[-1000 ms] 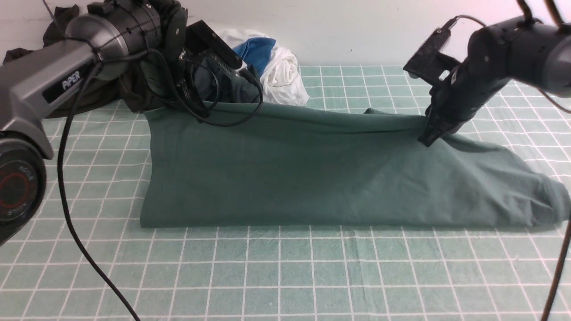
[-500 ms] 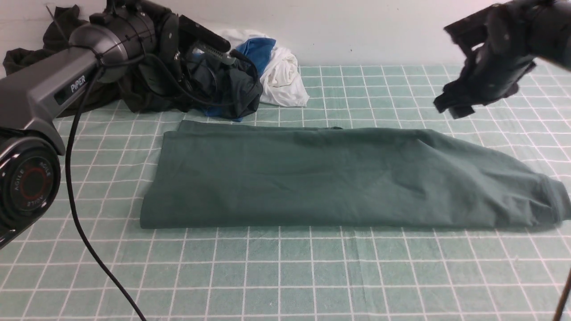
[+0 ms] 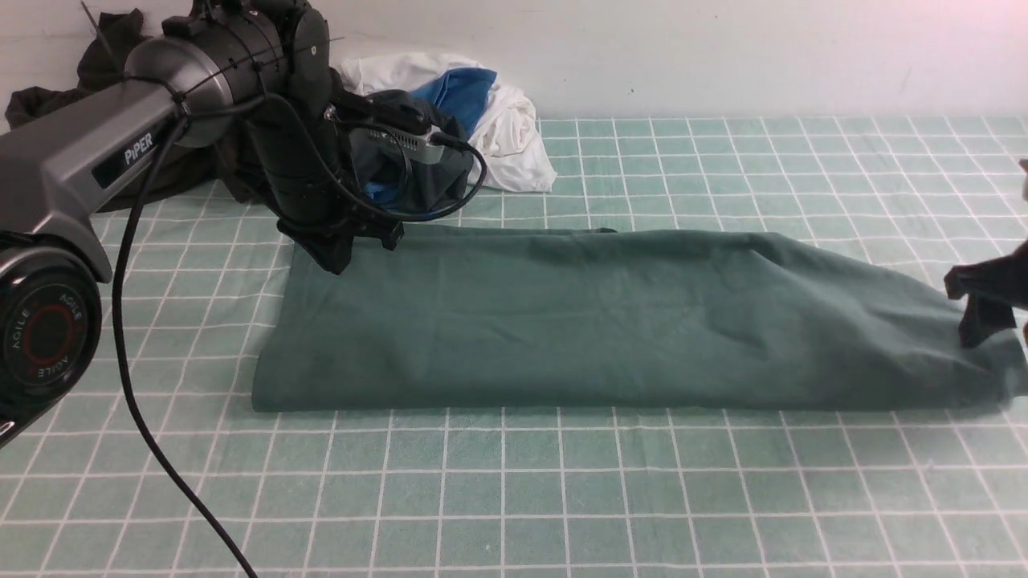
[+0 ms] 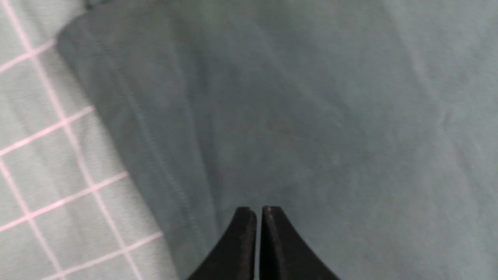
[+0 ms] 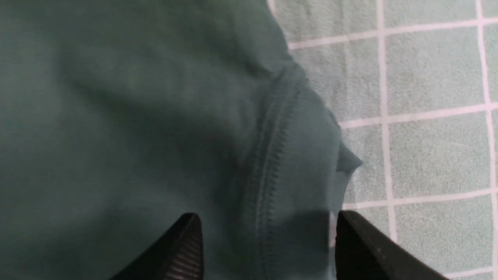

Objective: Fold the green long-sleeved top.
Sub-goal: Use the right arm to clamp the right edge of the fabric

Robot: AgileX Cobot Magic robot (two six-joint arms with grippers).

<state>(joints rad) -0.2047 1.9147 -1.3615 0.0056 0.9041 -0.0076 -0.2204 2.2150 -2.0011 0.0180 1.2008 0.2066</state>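
Observation:
The green long-sleeved top [image 3: 562, 321] lies folded into a long flat band across the checked cloth. My left gripper [image 3: 333, 258] is low over its far left corner, shut with nothing between the fingers; in the left wrist view the gripper [image 4: 258, 212] hangs above plain green fabric [image 4: 311, 116] beside the top's edge. At the frame's right edge, my right gripper [image 3: 986, 325] sits low over the top's right end, partly cut off. The right wrist view shows it [image 5: 268, 223] open, its fingers straddling a ribbed, stitched band of the top [image 5: 272, 163].
A pile of clothes sits at the back left against the wall: a white and blue garment [image 3: 498, 120], a dark teal one [image 3: 418, 172] and a blackish one [image 3: 56, 104]. A black cable [image 3: 128, 377] hangs down from the left arm.
Both grippers let go of the top's far edge, which dropped flat. The left gripper came down shut at the far left corner. The right arm swung out and down to the right end, open.

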